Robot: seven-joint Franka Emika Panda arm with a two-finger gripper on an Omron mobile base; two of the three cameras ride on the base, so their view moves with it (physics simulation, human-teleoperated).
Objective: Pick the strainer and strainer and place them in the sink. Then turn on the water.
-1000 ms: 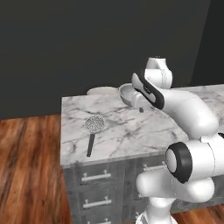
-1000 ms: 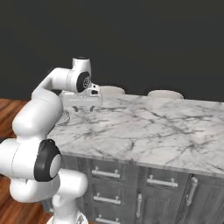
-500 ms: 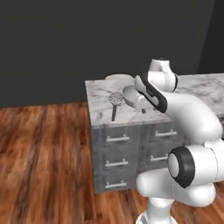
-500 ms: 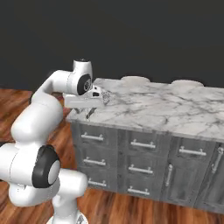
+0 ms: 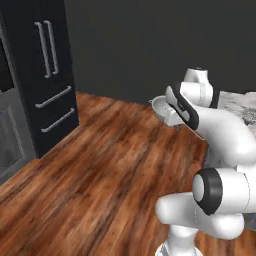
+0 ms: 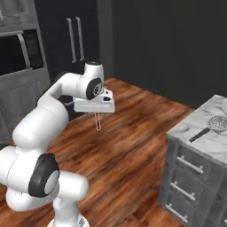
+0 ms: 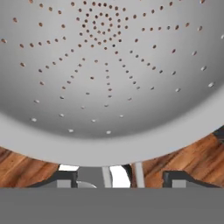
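Left base view: arm rises at lower right over wood floor point(image 5: 100, 165); gripper point(image 5: 172, 116) sits out in front of the wrist with a pale bowl, the deep strainer point(image 5: 161, 106), at its far side, held clear of the floor; a sliver of marble counter point(image 5: 243, 107) shows at the right edge behind the arm; tall dark cabinet point(image 5: 42, 70) with bar handles stands at left; sink and faucet are out of frame.

Right base view: gripper point(image 6: 95, 105) points across open floor, well apart from the counter point(image 6: 208, 133); a thin wire loop point(image 6: 97, 122), which I judge to be the deep strainer's handle, hangs below the hand; shallow strainer point(image 6: 217, 123) with its long black handle lies flat on the marble at right, untouched.

Hand view: perforated bowl of the deep strainer point(image 7: 109, 70) fills the frame right against the fingertips point(image 7: 175, 177); rim passes just above them; jaws look clamped on the handle wire near the rim, though the contact itself is hard to make out.

Status, my read: first strainer picked and in carry, not yet in the sink; second strainer not started; water not turned on; roughly a quarter done.
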